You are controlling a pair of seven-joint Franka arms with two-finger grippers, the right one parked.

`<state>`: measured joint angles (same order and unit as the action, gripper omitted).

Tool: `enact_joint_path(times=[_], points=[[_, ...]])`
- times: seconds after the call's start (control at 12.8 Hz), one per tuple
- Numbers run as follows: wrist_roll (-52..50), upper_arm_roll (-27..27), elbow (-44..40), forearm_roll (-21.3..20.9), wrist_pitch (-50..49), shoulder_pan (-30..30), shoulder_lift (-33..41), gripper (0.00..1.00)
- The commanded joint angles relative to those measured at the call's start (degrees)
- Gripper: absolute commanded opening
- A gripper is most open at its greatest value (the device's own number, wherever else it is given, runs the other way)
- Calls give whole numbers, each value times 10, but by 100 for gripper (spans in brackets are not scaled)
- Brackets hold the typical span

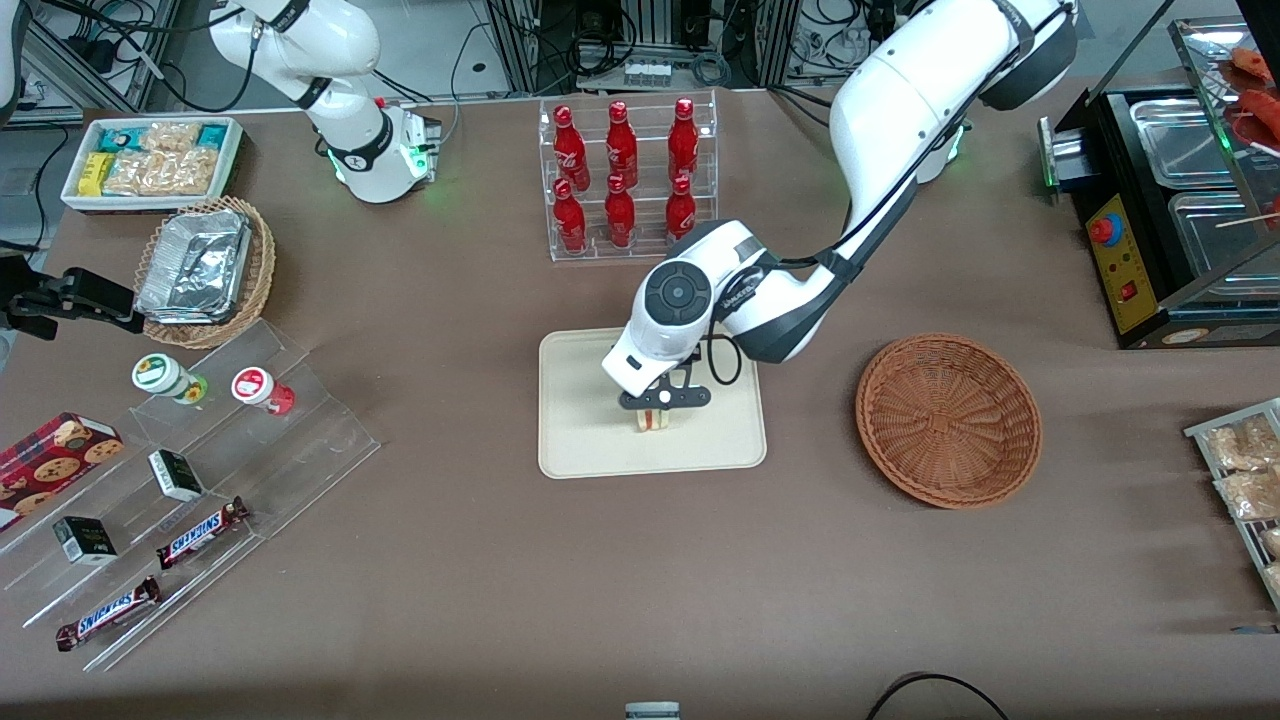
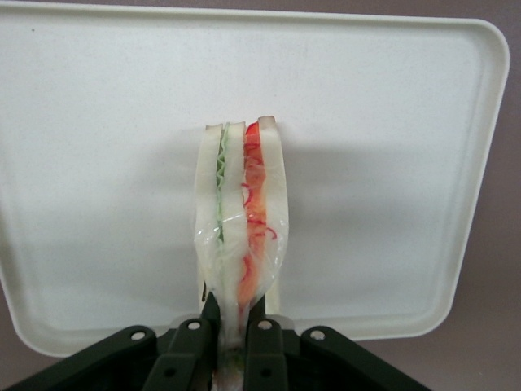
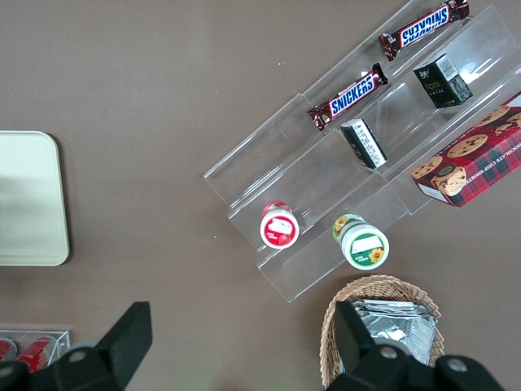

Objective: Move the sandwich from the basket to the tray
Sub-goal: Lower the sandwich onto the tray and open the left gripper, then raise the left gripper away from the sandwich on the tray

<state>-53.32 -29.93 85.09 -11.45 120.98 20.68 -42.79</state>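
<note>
The sandwich (image 2: 242, 220) stands on edge over the middle of the tray (image 1: 580, 440), pinched at one end by the tool (image 1: 657, 408), whose fingers (image 2: 191, 350) clamp it. The basket (image 1: 948, 420) sits on the table (image 1: 450, 580) toward the working arm's end.

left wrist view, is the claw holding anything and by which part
Yes. The claw is shut on the sandwich, pinching one narrow end across its bread faces, with the layered filling edge showing. It is held over the tray.

The brown table (image 1: 480, 560) carries the tray (image 1: 580, 440), the basket (image 1: 948, 420), and a bottle rack (image 1: 628, 180), with the gripper (image 1: 656, 405) above the tray.
</note>
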Motion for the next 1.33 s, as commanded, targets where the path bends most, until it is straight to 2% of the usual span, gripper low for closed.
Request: enact_joint_path(times=[0.0, 0.08, 0.16, 0.31, 0.39, 0.63, 0.86, 1.1, 1.25], points=[[-29, 2, -19, -34, 3, 9, -23, 0], [-33, 2, -19, -34, 3, 9, -28, 0], [-35, 2, -20, -34, 3, 17, -29, 15], [-31, 2, -21, -34, 3, 19, -29, 95], [-33, 2, -23, -34, 2, 17, -26, 100], [-35, 1, -24, -28, -25, -1, 3, 100], [-35, 0, -67, -24, -132, -16, 44, 100], [-37, 1, -71, 29, -157, -68, 103, 100], [-32, 1, -69, 34, -222, -105, 149, 100]])
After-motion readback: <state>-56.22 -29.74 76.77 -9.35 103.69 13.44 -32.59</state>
